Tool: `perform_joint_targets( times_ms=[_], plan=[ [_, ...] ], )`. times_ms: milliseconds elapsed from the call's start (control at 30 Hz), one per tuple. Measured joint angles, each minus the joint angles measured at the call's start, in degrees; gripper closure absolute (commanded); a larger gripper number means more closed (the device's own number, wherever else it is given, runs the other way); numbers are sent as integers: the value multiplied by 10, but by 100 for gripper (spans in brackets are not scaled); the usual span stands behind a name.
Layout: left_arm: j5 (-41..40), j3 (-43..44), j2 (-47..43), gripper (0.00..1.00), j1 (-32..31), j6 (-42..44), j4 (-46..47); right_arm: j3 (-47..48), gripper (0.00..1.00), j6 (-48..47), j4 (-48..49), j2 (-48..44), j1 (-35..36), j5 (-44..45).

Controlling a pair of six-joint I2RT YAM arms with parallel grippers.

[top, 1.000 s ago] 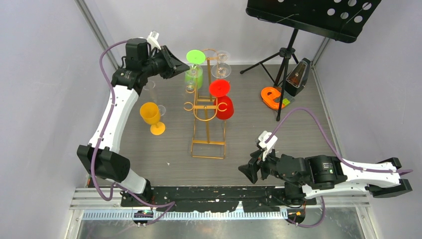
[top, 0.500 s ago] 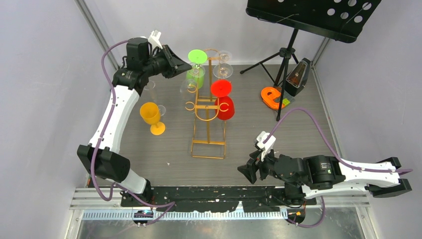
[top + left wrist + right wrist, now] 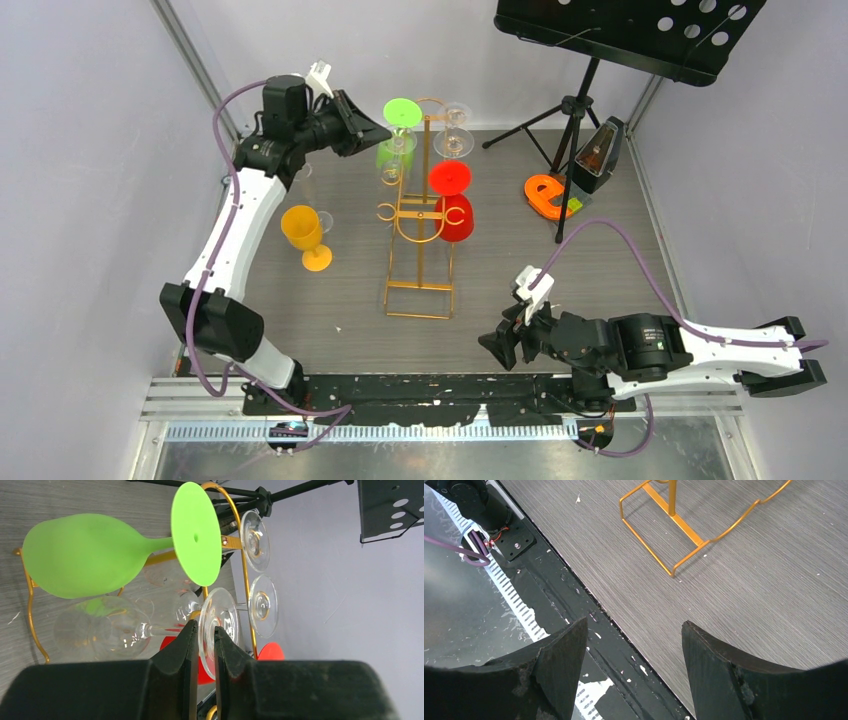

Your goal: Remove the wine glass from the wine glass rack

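Note:
The gold wire wine glass rack point(image 3: 421, 232) stands mid-table and shows in the left wrist view point(image 3: 244, 575). A green glass point(image 3: 392, 150), a red glass point(image 3: 452, 215) and two clear glasses point(image 3: 450, 140) hang on it. My left gripper point(image 3: 375, 128) is at the rack's upper left. It is shut on the round foot of a clear wine glass point(image 3: 95, 630), which hangs upside down in front of the green glass point(image 3: 85, 555). The foot sits between my fingertips point(image 3: 190, 640). My right gripper point(image 3: 497, 345) is open and empty near the table's front edge, with the rack's base point(image 3: 664, 515) ahead of it.
A yellow glass point(image 3: 305, 235) stands upright on the table left of the rack, with a small clear glass point(image 3: 325, 221) beside it. A black tripod music stand point(image 3: 578, 100), a metronome point(image 3: 600, 155) and an orange object point(image 3: 548, 195) are at the back right. Walls close in on both sides.
My left gripper has moved a little right, with the clear glass moving along with it. The right arm has barely moved.

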Motion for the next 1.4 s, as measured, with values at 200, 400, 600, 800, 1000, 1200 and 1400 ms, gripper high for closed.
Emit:
perform_joint_targets(
  times_ms=[200, 400, 600, 800, 1000, 1200, 1400],
  plan=[
    [0, 1, 13, 87, -3, 1, -3, -4, 25, 3, 0, 0, 0, 0],
    [3, 3, 17, 99, -3, 2, -3, -5, 25, 5, 0, 0, 0, 0],
    [2, 10, 17, 100, -3, 2, -4, -8, 25, 5, 1, 0, 0, 0],
    [-1, 19, 17, 100, -3, 13, -15, -10, 25, 5, 3, 0, 0, 0],
    [-2, 30, 17, 100, -4, 21, -26, -10, 25, 5, 3, 4, 0, 0],
    [-2, 30, 17, 100, -4, 26, -31, -10, 25, 5, 4, 9, 0, 0],
    [-2, 34, 15, 100, 0, 28, -40, -10, 25, 5, 3, 12, 0, 0]
  ],
)
